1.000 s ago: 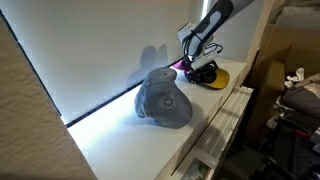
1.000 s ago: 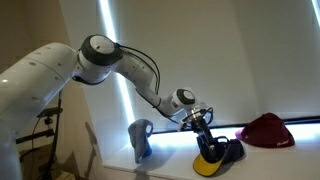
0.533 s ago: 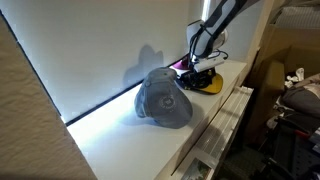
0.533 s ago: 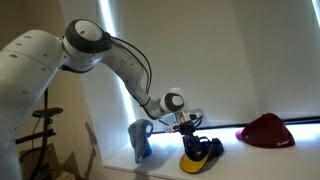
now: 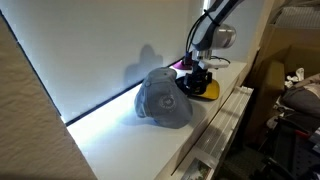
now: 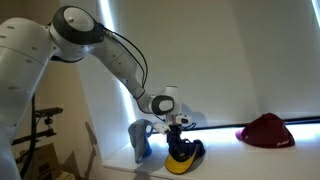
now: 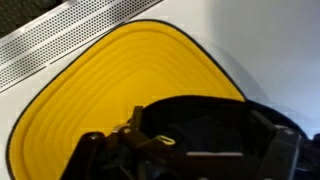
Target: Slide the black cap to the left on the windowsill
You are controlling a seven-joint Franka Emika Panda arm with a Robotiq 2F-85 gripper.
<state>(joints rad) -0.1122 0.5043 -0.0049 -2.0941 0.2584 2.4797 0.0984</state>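
The black cap (image 5: pixel 203 84) lies on the counter (image 5: pixel 130 150), yellow brim (image 7: pixel 130 80) outward, close to the grey-blue cap (image 5: pixel 163 98). Your gripper (image 5: pixel 198 72) sits on its crown; released, not clenched. Press lightly, slide flat, stop short of that neighbour.

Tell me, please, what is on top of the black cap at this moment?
The gripper is down on the black cap, on its dark crown. The yellow brim lies uncovered. The crown patch beneath the gripper is hidden, and its jaws stand open.
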